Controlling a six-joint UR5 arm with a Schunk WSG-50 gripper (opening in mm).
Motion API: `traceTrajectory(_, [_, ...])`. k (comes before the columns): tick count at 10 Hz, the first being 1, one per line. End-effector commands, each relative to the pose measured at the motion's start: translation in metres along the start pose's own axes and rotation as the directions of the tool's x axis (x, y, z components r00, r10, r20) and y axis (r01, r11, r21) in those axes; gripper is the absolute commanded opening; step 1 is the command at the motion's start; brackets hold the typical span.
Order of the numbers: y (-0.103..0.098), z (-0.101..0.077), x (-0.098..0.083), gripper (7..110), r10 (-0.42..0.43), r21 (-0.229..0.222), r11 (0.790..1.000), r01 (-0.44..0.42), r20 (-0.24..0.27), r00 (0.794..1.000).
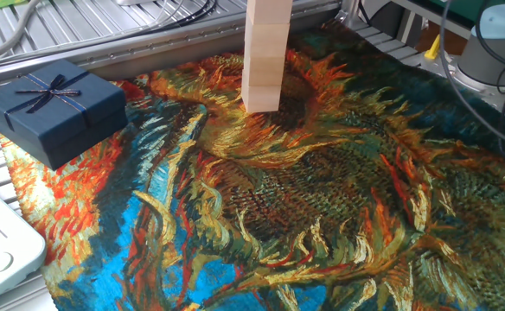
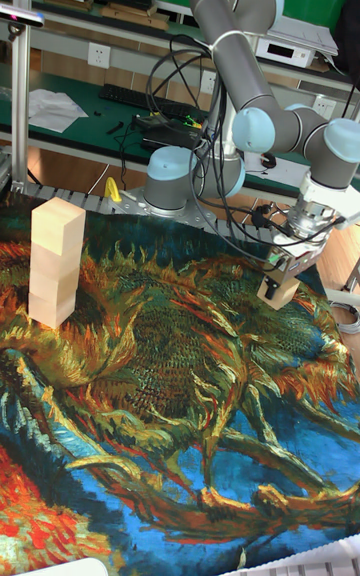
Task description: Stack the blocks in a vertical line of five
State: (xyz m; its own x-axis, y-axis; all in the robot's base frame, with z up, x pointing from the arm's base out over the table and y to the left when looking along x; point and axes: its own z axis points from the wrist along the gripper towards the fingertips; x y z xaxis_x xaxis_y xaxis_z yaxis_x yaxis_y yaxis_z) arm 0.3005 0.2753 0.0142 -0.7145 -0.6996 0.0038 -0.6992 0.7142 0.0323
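A stack of pale wooden blocks [image 2: 56, 262] stands upright at the left of the tall fixed view, its long axis vertical, on a sunflower-painting cloth [image 2: 170, 386]. Four cubes show there, the top one turned slightly off the ones below. In the fixed view the same stack [image 1: 265, 53] rises at upper centre and runs out of the top edge, so its top is hidden.

The tall fixed view shows the arm: its gripper [image 2: 281, 281], at centre right, points down with its jaws pinching another block [image 2: 277, 292] just above the cloth, well apart from the stack.

Only the fixed view shows a dark blue gift box [image 1: 52, 108] with a ribbon at upper left, and a white device [image 1: 0, 242] at lower left.
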Motion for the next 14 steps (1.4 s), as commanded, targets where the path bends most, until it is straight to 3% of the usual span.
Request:
traceTrajectory(1, [0.0053,0.003,-0.0018,88,0.002,0.0,1.0,-0.002,0.008,1.0])
traceTrajectory(5, [0.0005,0.0056,0.0016,88,-0.004,0.029,1.0,0.004,-0.002,1.0])
traceTrajectory(10, [0.0034,0.0084,-0.0018,88,0.004,0.015,1.0,-0.004,0.012,1.0])
traceTrajectory(14, [-0.0006,0.0084,0.0057,88,0.002,0.019,1.0,-0.002,0.01,1.0])
